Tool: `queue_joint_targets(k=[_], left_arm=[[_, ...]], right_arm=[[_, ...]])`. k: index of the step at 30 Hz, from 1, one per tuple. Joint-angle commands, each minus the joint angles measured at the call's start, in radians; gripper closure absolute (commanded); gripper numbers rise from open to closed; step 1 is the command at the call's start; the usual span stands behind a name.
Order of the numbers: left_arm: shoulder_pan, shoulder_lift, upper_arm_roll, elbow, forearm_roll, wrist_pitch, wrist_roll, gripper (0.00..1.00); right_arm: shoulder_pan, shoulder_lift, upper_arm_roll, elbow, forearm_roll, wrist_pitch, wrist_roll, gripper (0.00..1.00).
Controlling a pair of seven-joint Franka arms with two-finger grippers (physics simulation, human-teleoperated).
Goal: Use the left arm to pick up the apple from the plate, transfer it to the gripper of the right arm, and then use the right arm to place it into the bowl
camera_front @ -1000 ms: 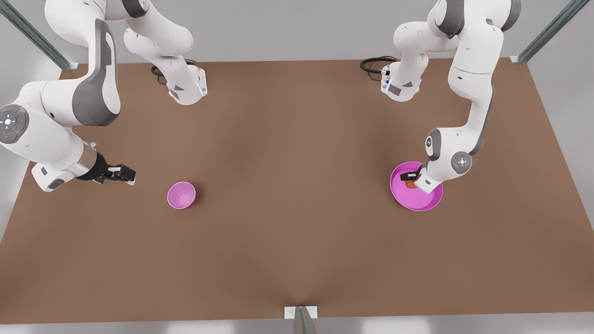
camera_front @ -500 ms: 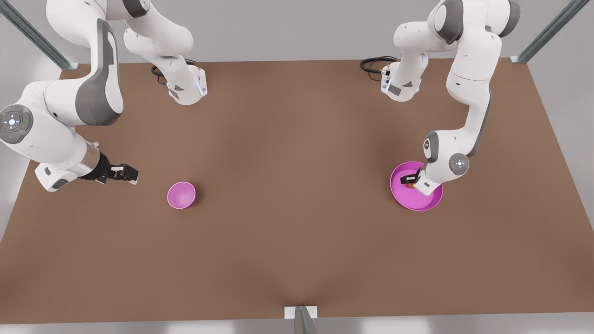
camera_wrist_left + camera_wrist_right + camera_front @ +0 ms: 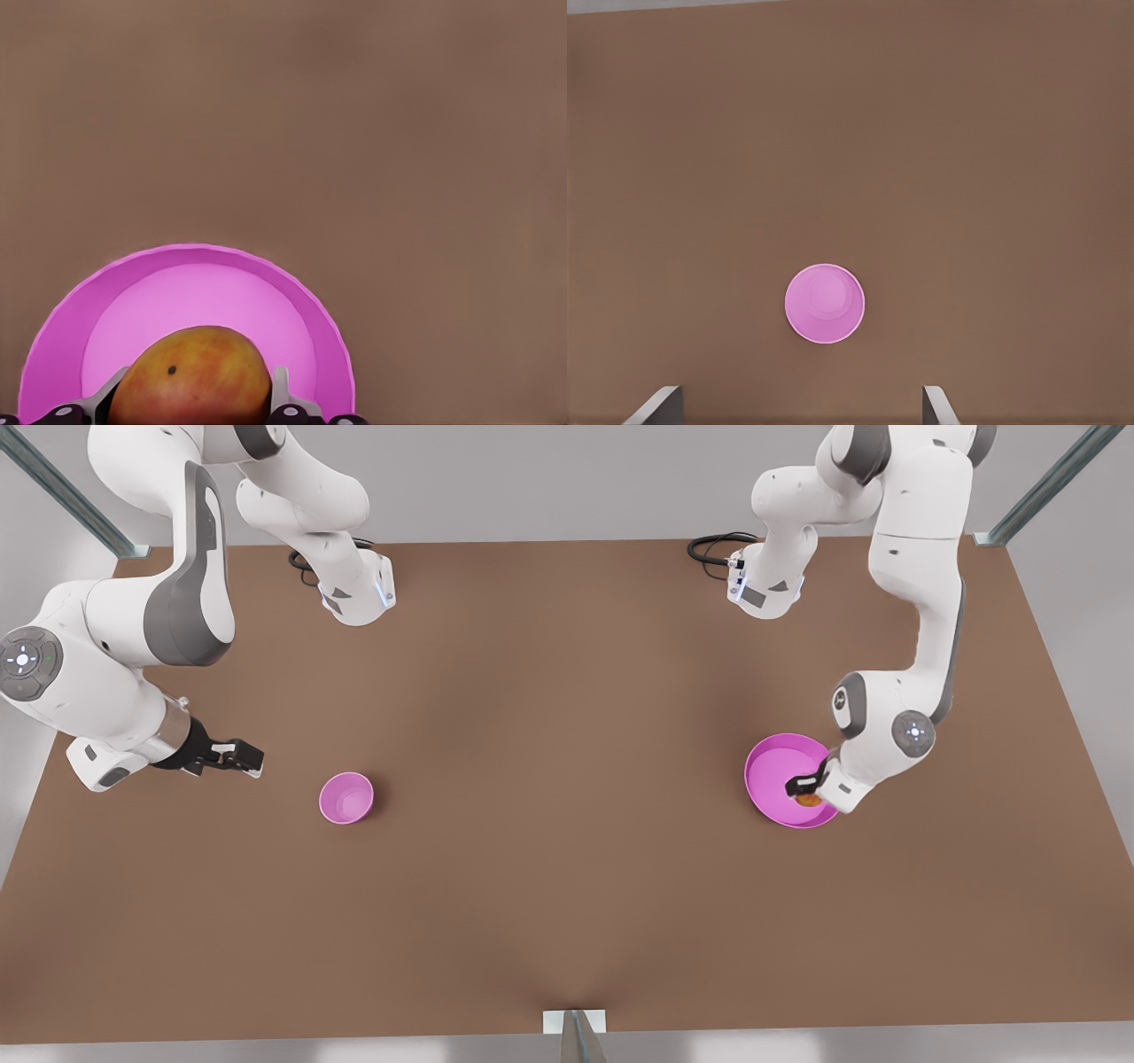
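Note:
The red-orange apple [image 3: 808, 801] sits between the fingers of my left gripper [image 3: 804, 790], which is shut on it over the near-right part of the magenta plate [image 3: 766, 775]. In the left wrist view the apple [image 3: 190, 376] is flanked closely by both grey fingers [image 3: 280, 390], with the plate [image 3: 177, 266] behind it. My right gripper [image 3: 244, 758] waits at the front view's left, open, to the left of the small pink bowl [image 3: 345, 798]. In the right wrist view the bowl [image 3: 824, 303] lies ahead of the spread fingertips [image 3: 663, 400].
Both arm bases [image 3: 359, 598] [image 3: 766, 589] stand at the table's far edge, with a black cable [image 3: 713, 545] by the right-hand one. A metal bracket [image 3: 574, 1020] sits at the near edge. Bare brown tabletop [image 3: 567, 779] separates the bowl and the plate.
My left gripper has moved with the apple from the plate's middle toward its near-right rim. The right arm shifted only slightly.

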Motion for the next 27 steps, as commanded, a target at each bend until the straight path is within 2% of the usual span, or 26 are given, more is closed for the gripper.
queue_joint_targets(k=[1, 3, 4, 5, 6, 7, 9, 10, 14, 15, 17, 18, 21, 27], left_arm=[[-0.009, -0.001, -0.047, 0.118, -0.090, -0.265, 0.013, 0.36], [-0.009, 0.010, -0.170, 0.198, -0.152, -0.266, 0.011, 0.36], [-0.009, 0.016, -0.198, 0.217, -0.169, -0.266, 0.014, 0.36], [-0.009, 0.030, -0.245, 0.231, -0.170, -0.265, 0.014, 0.36], [-0.008, 0.070, -0.296, 0.295, -0.170, -0.280, 0.054, 0.36], [-0.008, 0.075, -0.314, 0.295, -0.233, -0.265, 0.198, 0.36], [-0.044, 0.136, -0.316, 0.332, -0.397, -0.222, 0.511, 0.36], [-0.087, 0.179, -0.316, 0.393, -0.402, -0.202, 0.608, 0.36], [-0.146, 0.285, -0.409, 0.471, -0.661, 0.059, 1.164, 0.36], [-0.146, 0.340, -0.420, 0.556, -0.764, 0.071, 1.378, 0.36], [-0.153, 0.423, -0.434, 0.636, -0.994, 0.091, 1.792, 0.36], [-0.170, 0.470, -0.436, 0.689, -1.040, 0.091, 1.899, 0.36], [-0.195, 0.584, -0.466, 0.809, -1.143, 0.094, 2.252, 0.36], [-0.222, 0.641, -0.498, 0.843, -1.287, 0.094, 2.651, 0.36]], right_arm=[[0.004, -0.001, 0.000, 0.000, 0.001, 0.000, 0.005, 0.00], [0.005, -0.001, 0.009, 0.000, 0.002, 0.000, 0.008, 0.00], [0.007, -0.001, 0.020, -0.001, 0.005, 0.001, 0.008, 0.00], [0.004, -0.001, 0.055, -0.003, 0.019, 0.007, 0.009, 0.00], [0.004, 0.016, 0.058, -0.004, 0.169, 0.016, 0.008, 0.00], [0.005, 0.028, 0.058, -0.006, 0.225, 0.047, 0.008, 0.00], [0.005, 0.045, 0.060, -0.052, 0.402, 0.144, 0.009, 0.00], [0.005, 0.066, 0.060, -0.056, 0.497, 0.164, 0.008, 0.00], [0.004, 0.186, 0.089, -0.059, 0.870, 0.325, -0.017, 0.00], [-0.027, 0.217, 0.091, -0.085, 1.007, 0.317, -0.144, 0.00], [-0.061, 0.253, 0.091, -0.262, 1.370, 0.320, -0.636, 0.00], [-0.070, 0.257, 0.091, -0.311, 1.406, 0.317, -0.755, 0.00], [-0.053, 0.272, 0.097, -0.322, 1.515, 0.326, -0.860, 0.00], [-0.053, 0.335, 0.206, -0.337, 1.571, 0.438, -1.183, 0.00]])
